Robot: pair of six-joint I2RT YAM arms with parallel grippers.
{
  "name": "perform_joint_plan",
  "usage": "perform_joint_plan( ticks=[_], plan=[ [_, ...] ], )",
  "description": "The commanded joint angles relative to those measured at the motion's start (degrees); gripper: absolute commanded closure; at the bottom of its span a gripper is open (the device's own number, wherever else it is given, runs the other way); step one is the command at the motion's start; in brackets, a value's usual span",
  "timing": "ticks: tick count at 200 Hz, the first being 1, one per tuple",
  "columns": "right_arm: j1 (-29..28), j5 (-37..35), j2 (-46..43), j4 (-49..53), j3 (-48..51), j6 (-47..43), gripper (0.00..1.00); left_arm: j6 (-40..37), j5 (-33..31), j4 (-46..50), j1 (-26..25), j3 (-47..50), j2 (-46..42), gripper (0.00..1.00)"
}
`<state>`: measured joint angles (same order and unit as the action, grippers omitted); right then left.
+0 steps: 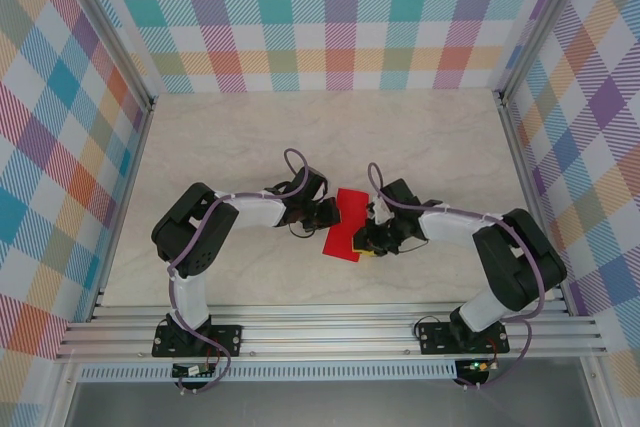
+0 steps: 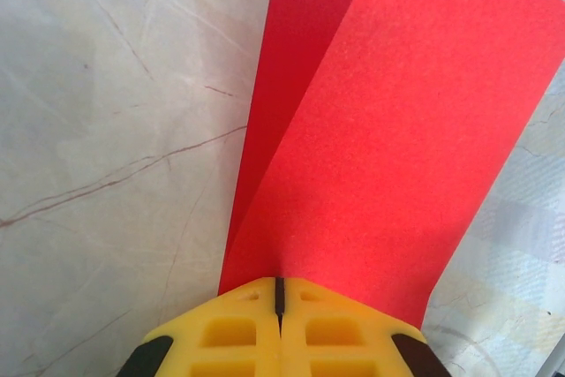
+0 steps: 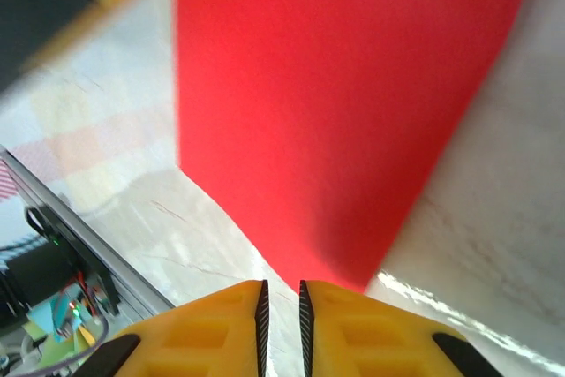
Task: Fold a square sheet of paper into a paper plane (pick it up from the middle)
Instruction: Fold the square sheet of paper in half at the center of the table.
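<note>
1. Left gripper (image 2: 278,287): its yellow fingers (image 2: 229,333) are pressed together with only a hairline seam between them, clamped on the near edge of the plane (image 2: 388,130).
2. The red plane fans away from those tips in two overlapping layers, the narrower one (image 2: 296,59) lying behind and to the left.
3. From above, the plane (image 1: 345,225) sits between the two grippers, the left gripper (image 1: 328,213) at its left edge and the right gripper (image 1: 368,239) at its lower right edge.
4. Right gripper (image 3: 281,289): its fingers (image 3: 371,333) are almost together, with a narrow slit between them.
5. The plane's (image 3: 335,94) lower corner reaches just to those tips; I cannot tell whether it is pinched.
6. Marbled table (image 1: 420,137) lies under everything, with a checked wall (image 1: 60,147) at each side.
</note>
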<state>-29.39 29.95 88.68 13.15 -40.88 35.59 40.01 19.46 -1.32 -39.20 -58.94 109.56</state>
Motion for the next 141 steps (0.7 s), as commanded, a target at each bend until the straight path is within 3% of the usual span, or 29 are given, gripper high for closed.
perform_joint_plan(
  ticks=[1,50,108,141],
  plan=[
    [2.6,-1.8,-1.3,-1.0,-3.0,-1.0,0.81,-1.1,-3.6,8.5,-0.6,1.4,3.6,1.0],
    [5.5,2.7,5.0,-7.4,-4.5,-0.5,0.81,-1.3,-3.1,8.4,-0.6,0.8,4.4,1.0],
    [5.8,-1.4,11.2,-7.1,-3.4,-2.0,0.81,-1.5,-2.7,8.4,-0.6,0.7,5.0,1.0],
    [5.9,0.7,9.4,-6.3,-4.3,-2.0,0.81,-1.6,-2.6,8.5,-0.6,0.6,5.1,1.0]
  ],
)
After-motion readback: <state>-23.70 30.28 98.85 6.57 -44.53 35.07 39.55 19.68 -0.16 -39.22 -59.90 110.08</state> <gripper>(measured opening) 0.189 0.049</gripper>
